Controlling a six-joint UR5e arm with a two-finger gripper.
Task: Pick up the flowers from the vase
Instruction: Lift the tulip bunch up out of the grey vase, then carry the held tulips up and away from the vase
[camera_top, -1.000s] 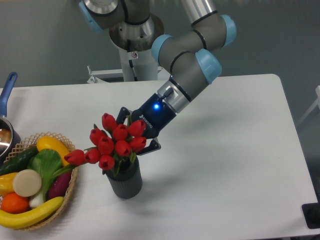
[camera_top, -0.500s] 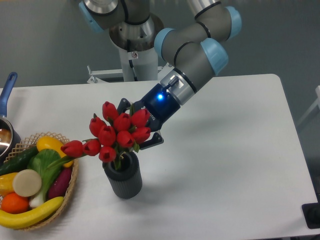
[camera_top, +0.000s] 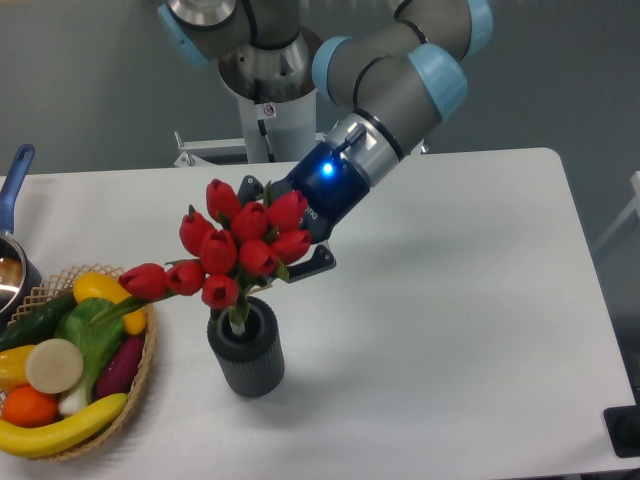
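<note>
The flowers (camera_top: 238, 250), a bunch of red tulip buds with green stems, are lifted partly out of the vase (camera_top: 246, 353); only the stem ends still reach into its mouth. The vase is dark grey, ribbed and upright on the white table. My gripper (camera_top: 283, 247) comes in from the upper right, behind the buds, and is shut on the bouquet. Its fingertips are mostly hidden by the flowers; one dark finger (camera_top: 312, 266) shows at the right of the bunch. A blue light glows on the gripper body.
A wicker basket (camera_top: 143, 371) with a banana, orange, cucumber and other produce sits at the front left, close to the leftmost tulip buds. A blue-handled pot (camera_top: 14, 181) is at the left edge. The robot's base (camera_top: 268, 100) stands behind the table.
My gripper has risen with the flowers; the bunch has come up out of the vase, so that bare stems now show above the rim. The vase has stayed in place.
</note>
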